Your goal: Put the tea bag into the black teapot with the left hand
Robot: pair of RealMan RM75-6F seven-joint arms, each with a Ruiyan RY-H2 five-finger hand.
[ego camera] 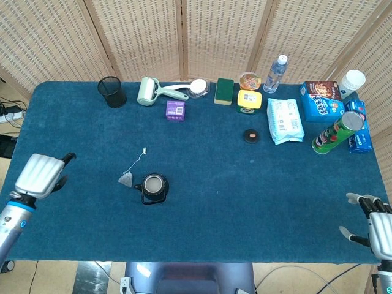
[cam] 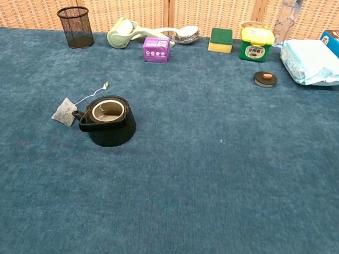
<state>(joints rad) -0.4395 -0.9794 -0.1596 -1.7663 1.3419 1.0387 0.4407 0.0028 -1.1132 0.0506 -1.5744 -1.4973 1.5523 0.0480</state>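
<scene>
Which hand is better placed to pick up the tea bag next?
Left. The left hand is over the table on the tea bag's side; the right hand sits at the near right corner.

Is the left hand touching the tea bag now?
Apart. The head view shows the left hand near the table's left edge, with bare blue cloth between it and the tea bag.
</scene>
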